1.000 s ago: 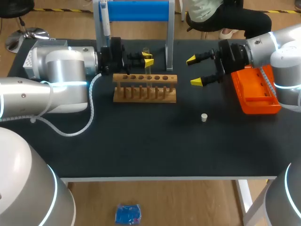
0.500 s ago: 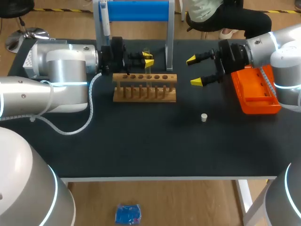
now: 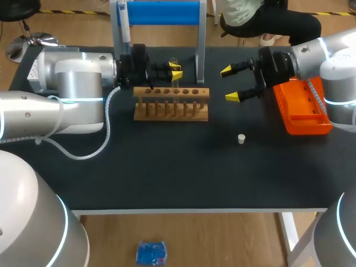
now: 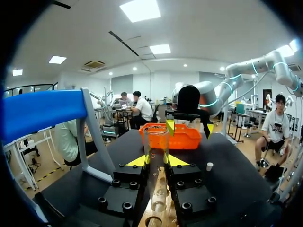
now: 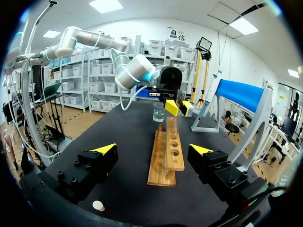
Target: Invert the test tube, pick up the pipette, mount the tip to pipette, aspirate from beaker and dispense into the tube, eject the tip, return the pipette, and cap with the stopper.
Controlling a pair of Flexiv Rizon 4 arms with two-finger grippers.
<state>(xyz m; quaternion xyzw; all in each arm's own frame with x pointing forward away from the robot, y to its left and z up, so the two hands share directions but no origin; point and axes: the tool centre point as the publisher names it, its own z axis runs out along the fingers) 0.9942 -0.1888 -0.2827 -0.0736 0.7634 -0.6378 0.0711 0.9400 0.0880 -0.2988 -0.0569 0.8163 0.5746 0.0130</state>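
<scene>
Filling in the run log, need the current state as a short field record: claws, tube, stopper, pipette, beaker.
left claw: shut on the tube, above the rack
tube: upright, mouth up
right claw: open, empty, beside the orange box
stopper: on the table, apart from the rack
pipette: hanging on the stand
beaker: on the table, past the rack's far end

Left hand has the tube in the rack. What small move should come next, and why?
Probably open the left fingers to let go of the tube, which is already in its rack hole. The left hand is shut on the tube, which stands upright, mouth up, with its rounded end down through the rack hole. The right hand hangs open, apart from it.
</scene>
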